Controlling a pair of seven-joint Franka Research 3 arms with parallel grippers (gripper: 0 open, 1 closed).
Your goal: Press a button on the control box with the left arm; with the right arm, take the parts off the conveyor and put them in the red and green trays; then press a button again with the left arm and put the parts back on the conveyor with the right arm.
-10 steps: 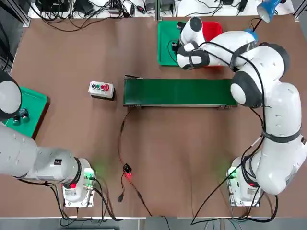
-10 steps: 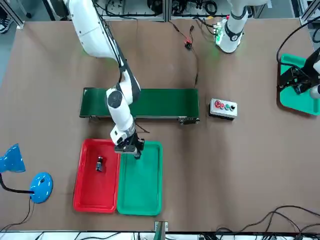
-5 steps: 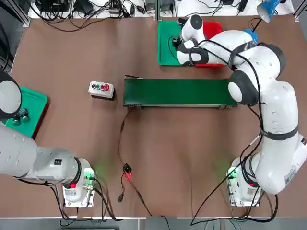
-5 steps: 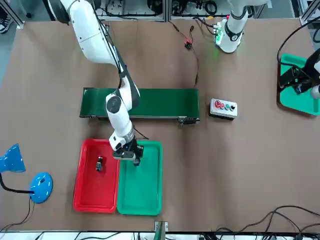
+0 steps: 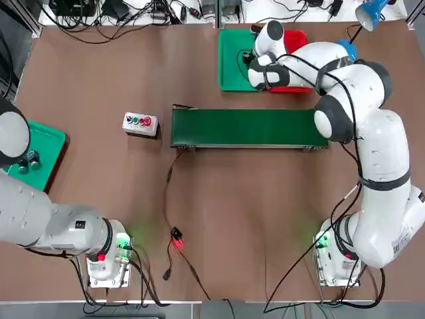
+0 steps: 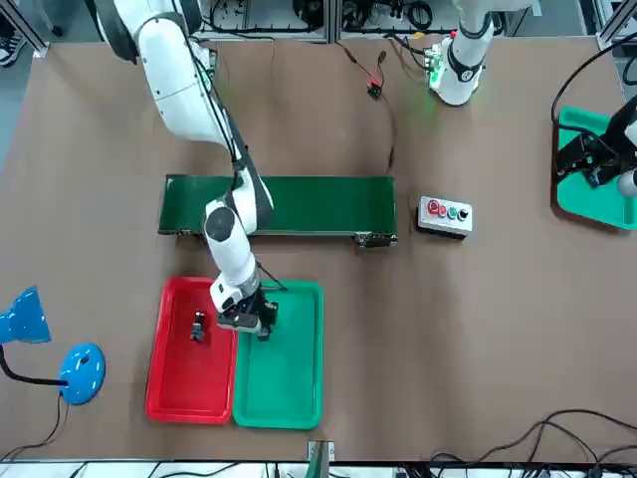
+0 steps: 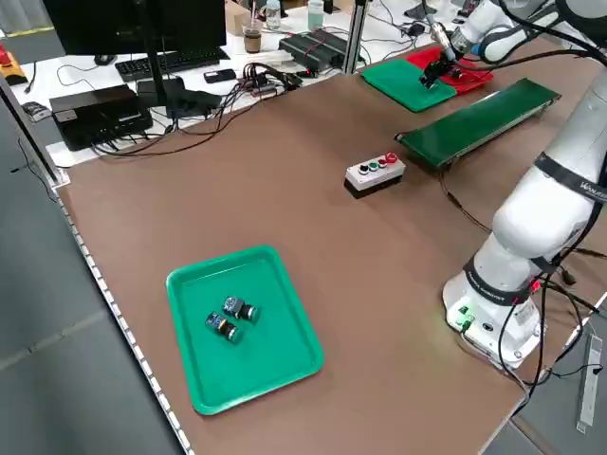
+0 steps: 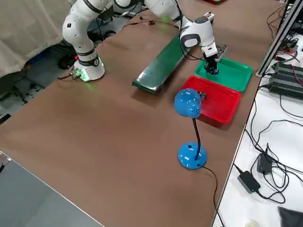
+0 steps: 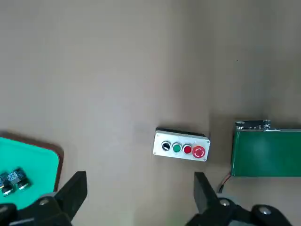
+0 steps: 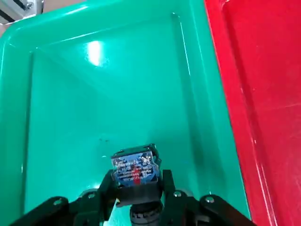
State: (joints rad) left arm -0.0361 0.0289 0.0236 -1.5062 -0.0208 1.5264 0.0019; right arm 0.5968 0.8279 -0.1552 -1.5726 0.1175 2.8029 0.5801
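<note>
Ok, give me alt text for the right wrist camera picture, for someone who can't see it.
The right tool grips a small blue part just above the floor of the green tray. The red tray lies right alongside it.

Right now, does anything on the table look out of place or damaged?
Nothing stands out. The right gripper holds a blue part over the green tray; one part lies in the red tray. The conveyor and control box sit straight.
</note>
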